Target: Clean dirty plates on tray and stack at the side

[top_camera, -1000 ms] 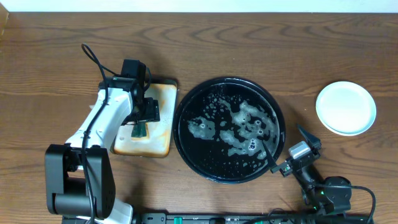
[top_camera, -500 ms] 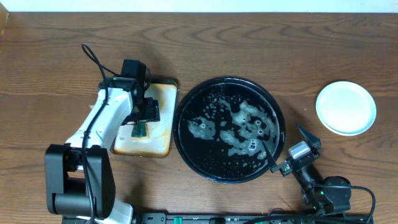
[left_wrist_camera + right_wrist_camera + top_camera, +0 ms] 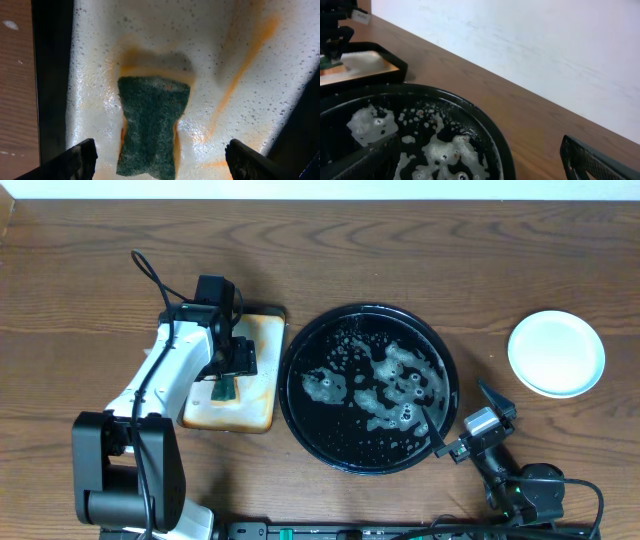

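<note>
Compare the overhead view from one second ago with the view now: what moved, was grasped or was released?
Nothing visibly changed. The left gripper stays open above the sponge on the stained tray, the right gripper stays open at the rim of the black tray, and the plate sits at the right.
</note>
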You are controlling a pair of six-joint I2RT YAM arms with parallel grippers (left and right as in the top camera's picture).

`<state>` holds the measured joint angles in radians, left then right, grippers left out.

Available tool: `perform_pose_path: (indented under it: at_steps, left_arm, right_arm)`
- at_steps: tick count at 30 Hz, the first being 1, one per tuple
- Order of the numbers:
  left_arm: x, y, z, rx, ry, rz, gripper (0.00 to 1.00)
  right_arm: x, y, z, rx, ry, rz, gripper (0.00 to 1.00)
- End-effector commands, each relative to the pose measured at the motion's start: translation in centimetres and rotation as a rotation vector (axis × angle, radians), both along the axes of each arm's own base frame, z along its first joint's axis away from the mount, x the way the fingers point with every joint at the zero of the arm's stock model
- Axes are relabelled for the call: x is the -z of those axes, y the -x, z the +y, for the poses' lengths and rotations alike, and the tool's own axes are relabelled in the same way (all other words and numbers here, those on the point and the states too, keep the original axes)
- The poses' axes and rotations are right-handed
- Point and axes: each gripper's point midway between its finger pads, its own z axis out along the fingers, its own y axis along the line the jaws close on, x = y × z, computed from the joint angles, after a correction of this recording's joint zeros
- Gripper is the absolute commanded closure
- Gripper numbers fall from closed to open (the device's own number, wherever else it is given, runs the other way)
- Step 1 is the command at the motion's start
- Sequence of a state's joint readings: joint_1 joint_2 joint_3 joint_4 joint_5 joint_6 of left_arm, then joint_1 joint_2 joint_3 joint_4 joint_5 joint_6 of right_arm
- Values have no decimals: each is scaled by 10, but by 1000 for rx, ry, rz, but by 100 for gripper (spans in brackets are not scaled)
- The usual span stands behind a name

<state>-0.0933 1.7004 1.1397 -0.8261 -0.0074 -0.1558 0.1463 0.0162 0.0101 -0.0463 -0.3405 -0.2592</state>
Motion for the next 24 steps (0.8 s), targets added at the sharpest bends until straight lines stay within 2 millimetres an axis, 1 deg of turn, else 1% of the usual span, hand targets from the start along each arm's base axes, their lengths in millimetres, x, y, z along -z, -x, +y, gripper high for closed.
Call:
perform_pose_path:
  at_steps: [1, 5, 10, 14, 18, 22, 23, 24]
  left_arm:
    - [1, 2, 7, -2, -21, 5, 16]
    - [-7, 1, 1, 16, -18, -23, 16]
    - [-41, -3, -3, 24, -7, -134, 16]
    - [-78, -4, -3, 23, 5, -258, 16]
    - [-119, 1, -2, 21, 18, -392, 16]
    - [-156, 13, -1, 20, 31, -514, 16]
    - [-167, 19, 0, 19, 34, -551, 16]
    - [-173, 23, 0, 19, 36, -567, 16]
  right_arm:
    - [0, -1, -3, 11, 9, -13, 1]
    - [0, -1, -3, 11, 9, -13, 1]
    - [0, -1, -3, 11, 9, -12, 1]
    - [0, -1, -3, 11, 9, -12, 1]
    - [0, -1, -3, 11, 9, -12, 1]
    - [0, -1, -3, 11, 9, -12, 1]
    - [0, -1, -3, 11, 9, -12, 1]
    - [0, -1, -3, 11, 8, -12, 1]
